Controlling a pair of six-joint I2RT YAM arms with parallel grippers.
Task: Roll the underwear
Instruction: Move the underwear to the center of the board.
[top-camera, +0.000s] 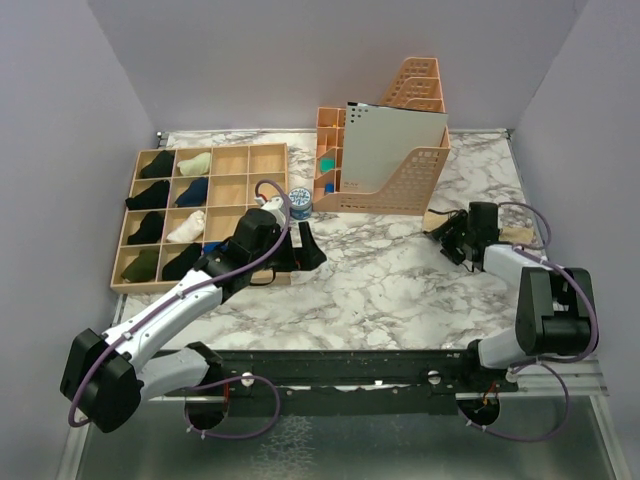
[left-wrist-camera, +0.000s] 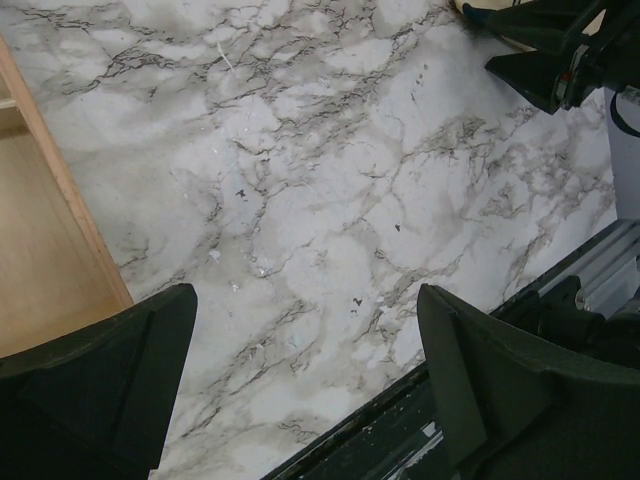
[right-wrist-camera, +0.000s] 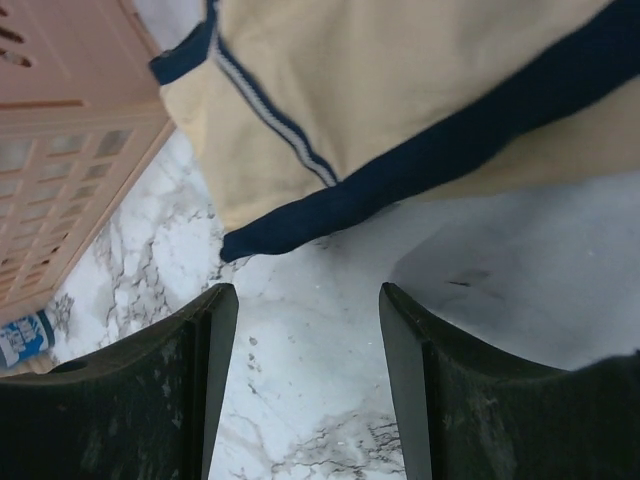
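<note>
Right gripper (right-wrist-camera: 305, 310): jaws spread, empty; underwear (right-wrist-camera: 400, 100) beyond, cropped by frame. Left gripper (left-wrist-camera: 305, 330): jaws spread wide.

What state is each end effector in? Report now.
Left end effector: open, holding nothing, over the marble table.
Right end effector: open, holding nothing; the yellow underwear lies just ahead of it.

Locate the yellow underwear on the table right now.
The underwear lies on the right side of the table, just ahead of the right gripper in the right wrist view, with the peach file holder to its left.
</note>
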